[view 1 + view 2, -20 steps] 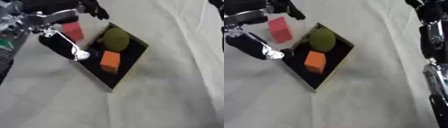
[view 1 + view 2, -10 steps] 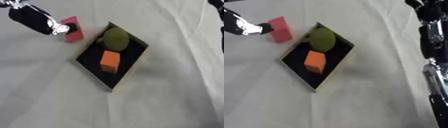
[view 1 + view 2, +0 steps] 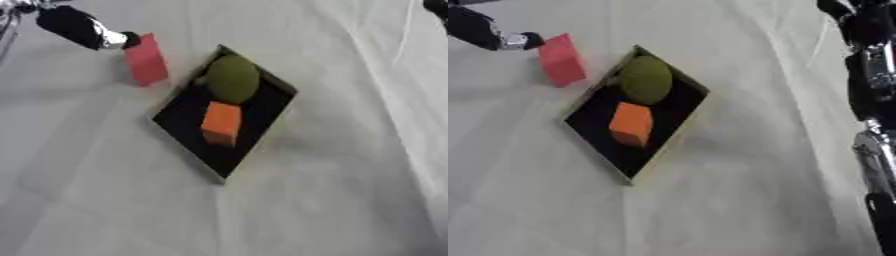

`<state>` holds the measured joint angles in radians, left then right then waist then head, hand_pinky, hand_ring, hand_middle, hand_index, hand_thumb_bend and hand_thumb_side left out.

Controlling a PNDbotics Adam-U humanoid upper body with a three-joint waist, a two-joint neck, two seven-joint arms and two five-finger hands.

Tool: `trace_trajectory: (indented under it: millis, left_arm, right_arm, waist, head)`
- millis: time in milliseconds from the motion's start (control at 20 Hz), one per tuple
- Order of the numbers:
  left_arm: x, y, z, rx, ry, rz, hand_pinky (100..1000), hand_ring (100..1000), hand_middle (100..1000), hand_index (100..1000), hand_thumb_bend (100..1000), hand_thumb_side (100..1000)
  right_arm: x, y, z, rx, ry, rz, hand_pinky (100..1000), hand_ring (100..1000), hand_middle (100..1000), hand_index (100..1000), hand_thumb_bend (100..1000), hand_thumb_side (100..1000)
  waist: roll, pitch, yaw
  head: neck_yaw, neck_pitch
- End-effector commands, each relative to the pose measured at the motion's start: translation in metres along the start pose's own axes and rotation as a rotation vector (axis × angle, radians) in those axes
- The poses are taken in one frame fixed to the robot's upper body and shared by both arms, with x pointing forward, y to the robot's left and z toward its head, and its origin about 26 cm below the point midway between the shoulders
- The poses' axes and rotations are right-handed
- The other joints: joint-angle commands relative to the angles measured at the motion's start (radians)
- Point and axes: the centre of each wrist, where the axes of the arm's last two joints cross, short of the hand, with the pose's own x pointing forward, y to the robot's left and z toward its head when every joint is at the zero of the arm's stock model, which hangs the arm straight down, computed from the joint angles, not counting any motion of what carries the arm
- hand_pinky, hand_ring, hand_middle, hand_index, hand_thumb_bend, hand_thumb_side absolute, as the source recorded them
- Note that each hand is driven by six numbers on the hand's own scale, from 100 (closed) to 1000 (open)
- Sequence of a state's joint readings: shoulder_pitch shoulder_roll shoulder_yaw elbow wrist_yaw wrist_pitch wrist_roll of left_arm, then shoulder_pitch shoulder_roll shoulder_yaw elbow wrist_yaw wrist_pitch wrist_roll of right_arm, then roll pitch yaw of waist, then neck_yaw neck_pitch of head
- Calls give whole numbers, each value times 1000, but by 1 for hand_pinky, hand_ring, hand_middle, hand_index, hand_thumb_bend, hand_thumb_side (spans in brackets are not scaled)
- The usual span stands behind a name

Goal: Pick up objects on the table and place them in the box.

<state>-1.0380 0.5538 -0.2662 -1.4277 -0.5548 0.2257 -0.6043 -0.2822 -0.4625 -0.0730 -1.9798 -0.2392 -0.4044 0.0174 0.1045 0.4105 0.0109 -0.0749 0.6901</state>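
At the far left, the robot's left hand (image 3: 83,30) comes in from the top corner. Only a dark, stretched-out part with a shiny band shows, and its tip sits right at the top edge of the red block (image 3: 145,60). I cannot tell if the fingers are spread or curled, or if the tip really touches the block. The red block stands on the white cloth (image 3: 105,190), just beside the box (image 3: 179,127) but outside it, near the box's upper left side. It looks like a small, hard block with flat sides and sharp corners, so it is probably light and will not squash. It is about as wide as it is tall, so a push near the top should not easily tip it over. I think the best place to hold it is on two opposite flat sides, about halfway up, with the thumb on one side and fingers on the other. Moving right, the black box lies turned like a diamond. Inside it are a round green thing (image 3: 233,79) at the top end and an orange block (image 3: 221,122) below it. There looks to be free room in the left and bottom parts of the box. At the far right, the right arm (image 3: 872,65) runs down the edge, and part of its hand shows.
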Motion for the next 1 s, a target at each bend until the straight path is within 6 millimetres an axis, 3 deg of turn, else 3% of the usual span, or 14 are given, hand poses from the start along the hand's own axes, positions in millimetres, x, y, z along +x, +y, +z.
trace_trajectory:
  millis: [50,300,750,1000]
  left_arm:
    - [-6,12,0,28,28,-6,934,871,825,924,590,379]
    - [-17,10,-6,-13,55,27,945,879,830,929,639,413]
    - [-32,10,1,-115,72,27,952,889,836,934,678,422]
    - [-40,0,-5,-162,106,35,955,892,839,936,697,426]
  right_arm:
    - [7,-3,-7,18,-32,15,883,935,702,811,100,631]
    - [7,-2,-7,22,-26,20,884,936,701,811,100,632]
    - [7,-6,-2,16,6,35,884,936,698,808,100,637]
    - [7,-5,-3,15,8,31,884,935,698,808,100,637]
  waist:
    - [12,-14,-5]
    - [22,-10,-11]
    - [45,-29,13]
    - [47,-33,17]
  head:
    - [6,-22]
    - [0,-29]
    - [-26,-7]
    - [-24,-4]
